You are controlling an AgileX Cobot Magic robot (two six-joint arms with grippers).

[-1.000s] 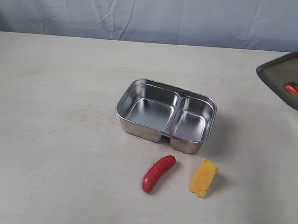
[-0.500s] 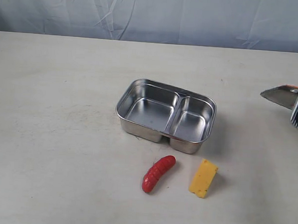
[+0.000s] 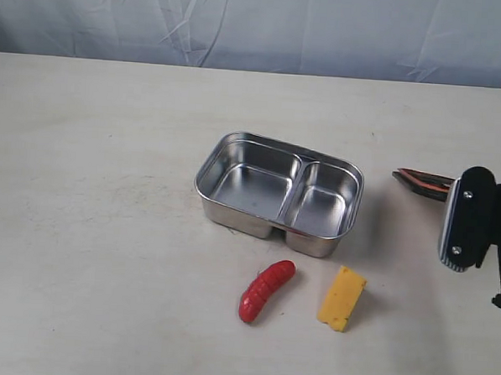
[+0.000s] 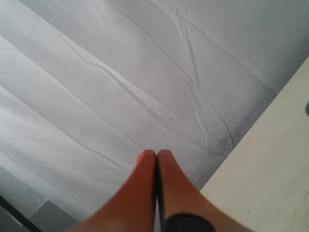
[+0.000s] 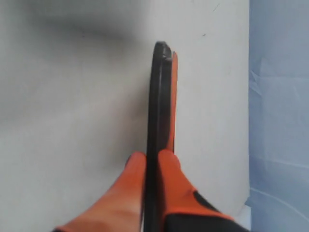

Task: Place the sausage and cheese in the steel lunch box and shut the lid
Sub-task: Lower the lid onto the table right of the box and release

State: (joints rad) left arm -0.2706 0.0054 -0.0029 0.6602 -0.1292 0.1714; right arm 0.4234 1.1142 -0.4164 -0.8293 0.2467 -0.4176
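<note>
Logging shiny rectangular two-compartment steel lunch box (image 3: 236, 140) as uncovered, both compartments empty. Spotted just on the camera side of box, clear of its wall: small ribbed red toy sausage (image 3: 267, 291) and yellow wedge-shaped toy cheese (image 3: 342, 298), side by side, untouched. Right of box: dark smoky translucent plastic lid (image 5: 159, 96), held edge-on, pinched between orange fingers of right gripper (image 5: 151, 157). Left gripper (image 4: 157, 154) away from box, fingers pressed together on nothing. Judged none of three steps done; left: sausage in, cheese in, lid on.
</note>
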